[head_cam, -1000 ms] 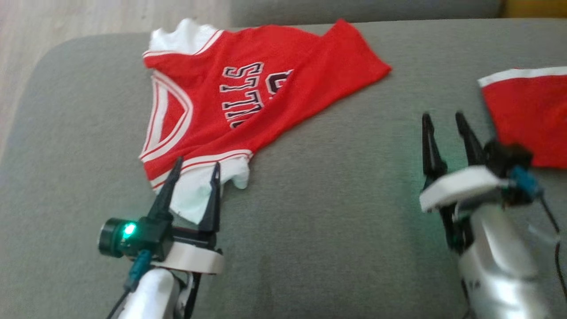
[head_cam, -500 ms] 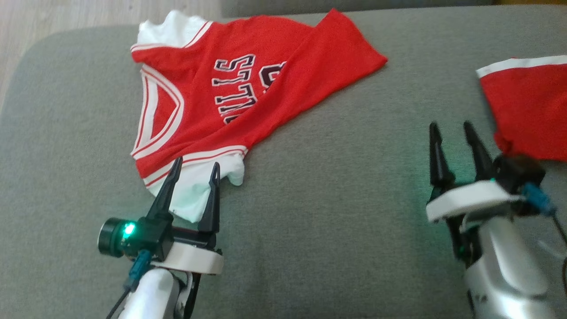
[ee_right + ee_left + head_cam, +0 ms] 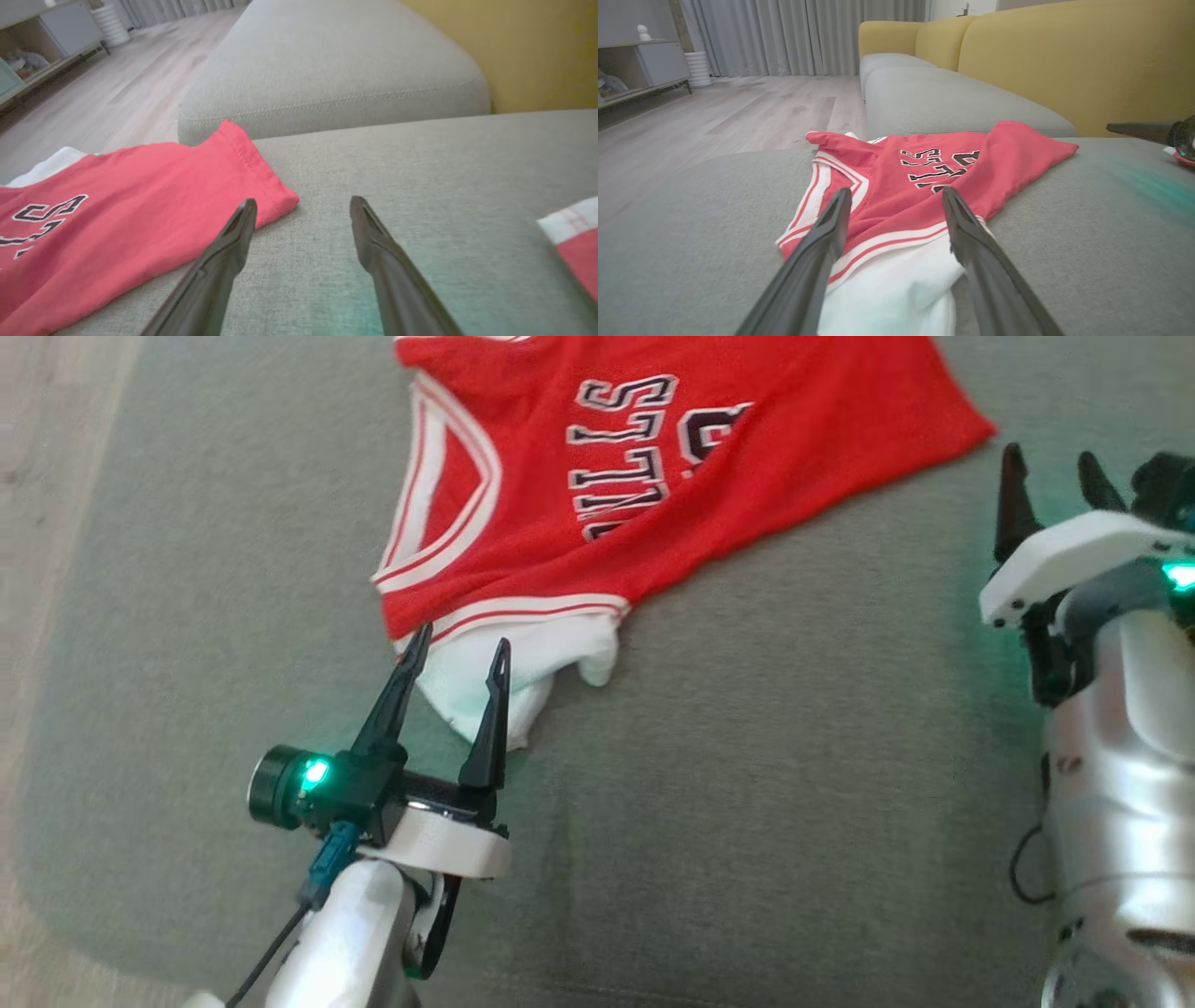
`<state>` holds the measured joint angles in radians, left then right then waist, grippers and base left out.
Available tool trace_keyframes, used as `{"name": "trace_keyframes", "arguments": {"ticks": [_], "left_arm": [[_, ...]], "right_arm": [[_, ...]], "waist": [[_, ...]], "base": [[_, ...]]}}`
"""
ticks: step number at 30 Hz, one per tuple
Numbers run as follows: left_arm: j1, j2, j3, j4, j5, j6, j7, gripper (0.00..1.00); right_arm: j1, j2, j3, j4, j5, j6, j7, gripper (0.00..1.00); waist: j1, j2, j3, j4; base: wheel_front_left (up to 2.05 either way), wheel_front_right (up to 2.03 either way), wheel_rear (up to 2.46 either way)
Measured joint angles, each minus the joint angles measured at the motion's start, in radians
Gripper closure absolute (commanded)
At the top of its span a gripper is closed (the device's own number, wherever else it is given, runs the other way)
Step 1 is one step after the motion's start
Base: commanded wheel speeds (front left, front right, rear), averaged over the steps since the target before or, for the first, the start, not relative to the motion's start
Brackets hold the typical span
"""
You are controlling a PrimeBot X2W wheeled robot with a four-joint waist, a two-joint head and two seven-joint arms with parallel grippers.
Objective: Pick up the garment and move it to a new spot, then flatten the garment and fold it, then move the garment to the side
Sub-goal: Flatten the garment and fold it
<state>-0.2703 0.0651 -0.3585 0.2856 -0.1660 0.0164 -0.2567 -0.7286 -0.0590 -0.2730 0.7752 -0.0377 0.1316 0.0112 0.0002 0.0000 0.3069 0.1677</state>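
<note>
I am looking down at a red jersey (image 3: 653, 504) lying on a grey sofa cushion (image 3: 747, 821). The jersey is soft and a bit wrinkly. It has white stripes round its V-shaped neck and dark letters with white edges on the front. A white cloth part (image 3: 541, 658) is sticking out from under its near edge, all bunched up. The cushion is looking fuzzy and woven, with rounded corners.

My left gripper (image 3: 464, 637) is pointing at that white part. Its two long, thin, black fingers are standing wide apart, one on each side of the white cloth, gripping nothing. I cannot tell if they are touching it.

My right gripper (image 3: 1049, 455) is sitting near the jersey's pointed red corner, not touching it. Its fingers are spread apart too, with grey cushion between them.

A second red cloth (image 3: 574, 233) with a white band is lying further right. A smooth yellow sofa back (image 3: 1064, 60) is standing behind, and a pale wooden floor (image 3: 738, 116) is stretching away.
</note>
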Motion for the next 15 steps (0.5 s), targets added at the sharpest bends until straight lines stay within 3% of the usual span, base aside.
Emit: {"name": "trace_keyframes", "arguments": {"ticks": [6, 15], "left_arm": [[-0.030, -0.012, -0.011, 0.002, 0.000, -0.008, 0.000, 0.00], [-0.051, -0.017, -0.029, 0.002, -0.004, -0.007, 0.000, 0.00]], "right_arm": [[-0.102, -0.014, -0.131, 0.135, -0.134, 0.000, 0.022, 0.00], [-0.183, -0.040, -0.278, 0.233, -0.311, 0.000, 0.005, 0.00]], "waist": [[0.0000, 0.0000, 0.041, 0.072], [-0.0001, 0.0000, 0.083, 0.130]], "base": [[0.00, 0.00, 0.00], [0.00, 0.00, 0.00]]}}
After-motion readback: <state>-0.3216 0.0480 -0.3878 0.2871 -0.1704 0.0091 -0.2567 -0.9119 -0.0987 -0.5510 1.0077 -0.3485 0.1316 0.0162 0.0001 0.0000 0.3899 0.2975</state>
